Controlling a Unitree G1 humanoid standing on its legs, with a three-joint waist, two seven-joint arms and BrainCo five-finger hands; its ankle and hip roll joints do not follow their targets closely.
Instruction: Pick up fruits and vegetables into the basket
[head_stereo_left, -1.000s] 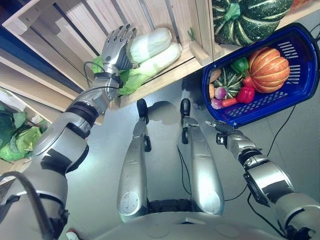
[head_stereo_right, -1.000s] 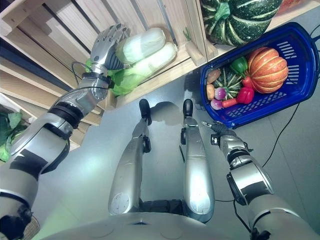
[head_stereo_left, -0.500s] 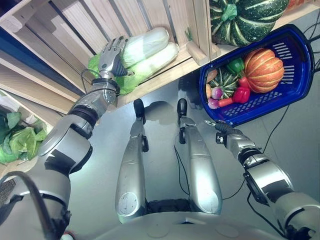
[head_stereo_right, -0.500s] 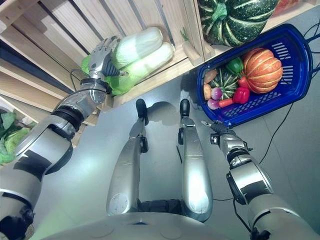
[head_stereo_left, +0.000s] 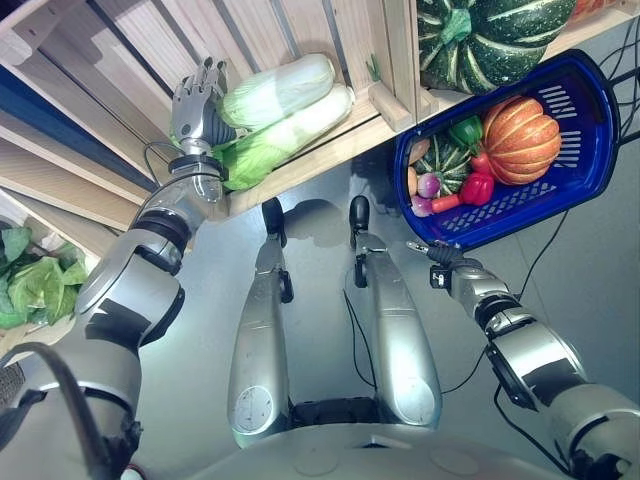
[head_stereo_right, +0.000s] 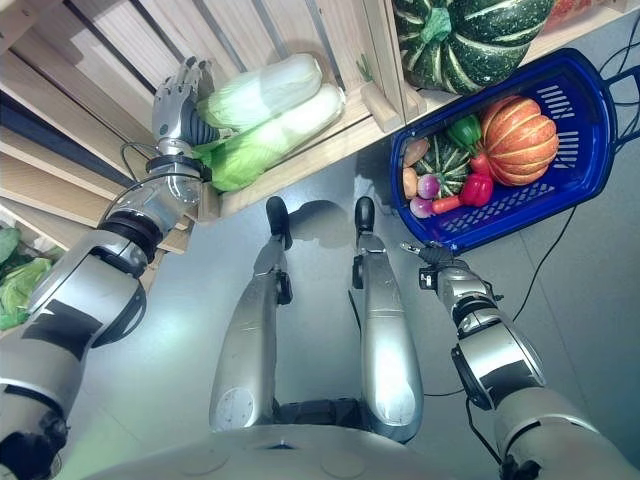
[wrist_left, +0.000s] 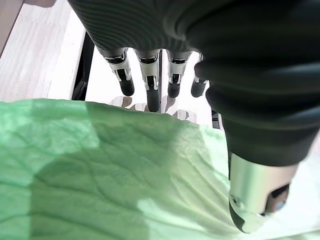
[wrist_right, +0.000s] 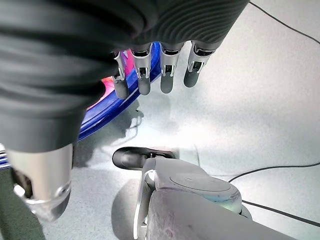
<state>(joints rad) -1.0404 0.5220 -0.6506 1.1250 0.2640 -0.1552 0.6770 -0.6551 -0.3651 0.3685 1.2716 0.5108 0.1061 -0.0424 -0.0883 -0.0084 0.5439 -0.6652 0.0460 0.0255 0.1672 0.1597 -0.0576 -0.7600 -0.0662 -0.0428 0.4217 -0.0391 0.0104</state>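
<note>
Just beneath the left hand (head_stereo_left: 195, 100) fingers (wrist_left: 152, 87) lies cabbage (head_stereo_left: 275, 90).

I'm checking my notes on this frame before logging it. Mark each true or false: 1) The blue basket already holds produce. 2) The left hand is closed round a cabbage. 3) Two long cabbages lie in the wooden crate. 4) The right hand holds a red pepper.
1) True: the blue basket holds an orange pumpkin and smaller vegetables.
2) False: the left hand has straight fingers at the leafy end of the cabbages, not closed round one.
3) True: they lie side by side in the wooden crate.
4) False: the right hand hangs open and empty beside the basket.
</note>
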